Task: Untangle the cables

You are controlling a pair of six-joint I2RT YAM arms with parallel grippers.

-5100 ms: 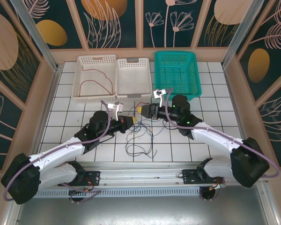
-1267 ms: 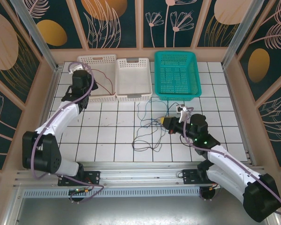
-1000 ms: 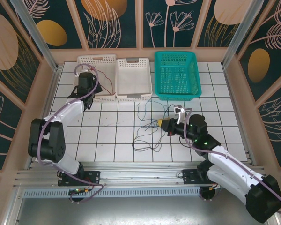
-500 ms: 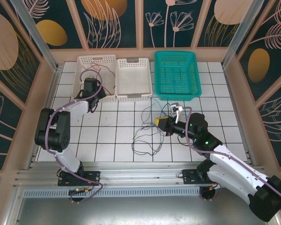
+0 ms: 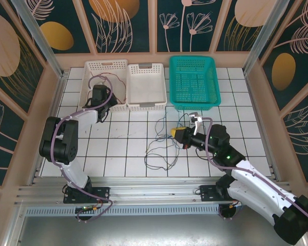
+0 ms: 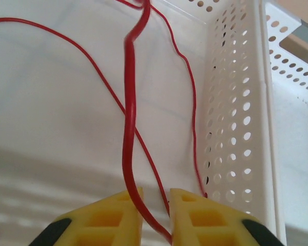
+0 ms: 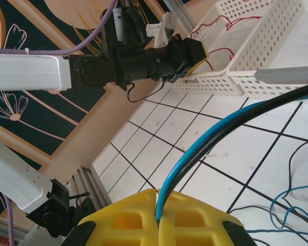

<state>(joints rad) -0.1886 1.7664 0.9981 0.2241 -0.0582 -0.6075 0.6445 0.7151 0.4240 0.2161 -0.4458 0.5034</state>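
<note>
Now left end effector (image 6: 155, 193) gapes around red cable (image 6: 129, 118); right end effector (image 7: 158, 193) clamps cables (image 7: 210, 137).

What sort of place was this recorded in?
Probably a purpose-built robot test cell rather than a home or workshop: a white tiled table, walled by metal-framed panels printed with plants, and a mounting rail along its near edge.

Red cable (image 6: 129, 128) hangs slack, running loose through left pincer (image 6: 155, 205) gap. Blue cable (image 7: 165, 188) and black cable (image 7: 303, 92), 2 together, pinched in right pincer (image 7: 158, 205), arching away from it.
</note>
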